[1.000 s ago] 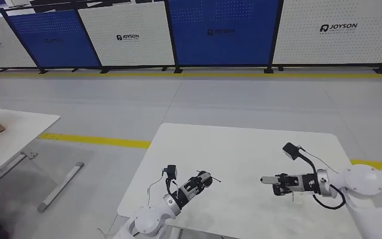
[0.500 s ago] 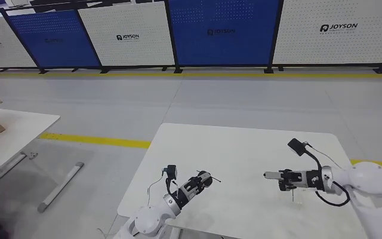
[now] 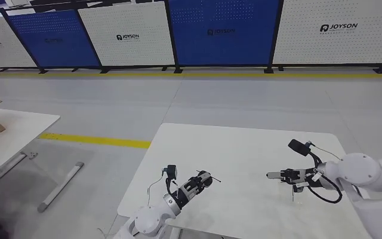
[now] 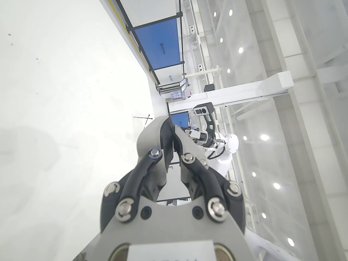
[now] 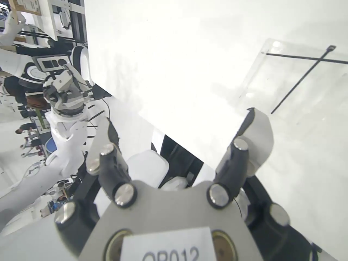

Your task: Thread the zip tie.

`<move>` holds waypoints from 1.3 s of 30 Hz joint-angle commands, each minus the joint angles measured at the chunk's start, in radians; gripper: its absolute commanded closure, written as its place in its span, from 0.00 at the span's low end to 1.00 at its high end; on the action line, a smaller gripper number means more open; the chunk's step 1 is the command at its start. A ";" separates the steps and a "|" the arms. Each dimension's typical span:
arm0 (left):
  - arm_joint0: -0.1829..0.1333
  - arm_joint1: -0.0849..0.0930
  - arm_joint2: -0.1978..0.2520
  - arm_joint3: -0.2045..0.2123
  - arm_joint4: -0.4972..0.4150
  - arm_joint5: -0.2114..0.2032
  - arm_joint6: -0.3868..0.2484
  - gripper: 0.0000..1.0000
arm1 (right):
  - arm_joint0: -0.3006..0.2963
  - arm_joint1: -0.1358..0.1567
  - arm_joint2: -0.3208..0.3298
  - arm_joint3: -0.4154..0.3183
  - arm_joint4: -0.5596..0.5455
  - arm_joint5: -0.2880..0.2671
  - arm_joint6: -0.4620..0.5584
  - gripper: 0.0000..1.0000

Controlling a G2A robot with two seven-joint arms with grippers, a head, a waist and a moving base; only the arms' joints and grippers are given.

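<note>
My left gripper point(image 3: 205, 177) hovers over the table's near left part, shut on a thin black zip tie point(image 3: 213, 178). The tie's end pokes out past the closed fingertips point(image 4: 141, 117). My right gripper point(image 3: 271, 176) hangs over the table's right side with its jaws wide open and nothing between them point(image 5: 179, 120). Close beside it lies a clear plastic plate point(image 5: 261, 82) carrying two more black zip ties: one point(image 5: 299, 57) lies straight and the other point(image 5: 299, 82) crosses it. The two grippers point toward each other, well apart.
The white table point(image 3: 239, 149) is bare between the arms. Its near edge runs just under the left arm. Blue and white pegboard panels point(image 3: 221, 30) stand across the floor behind, and another table's corner point(image 3: 24, 125) sits at far left.
The right gripper has drawn back a little to the right and its wrist has turned. The left arm with its zip tie has kept still.
</note>
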 commanded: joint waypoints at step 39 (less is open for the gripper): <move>0.000 0.000 0.000 0.000 0.000 0.000 0.000 1.00 | 0.059 0.009 -0.096 0.061 -0.052 -0.005 0.000 0.00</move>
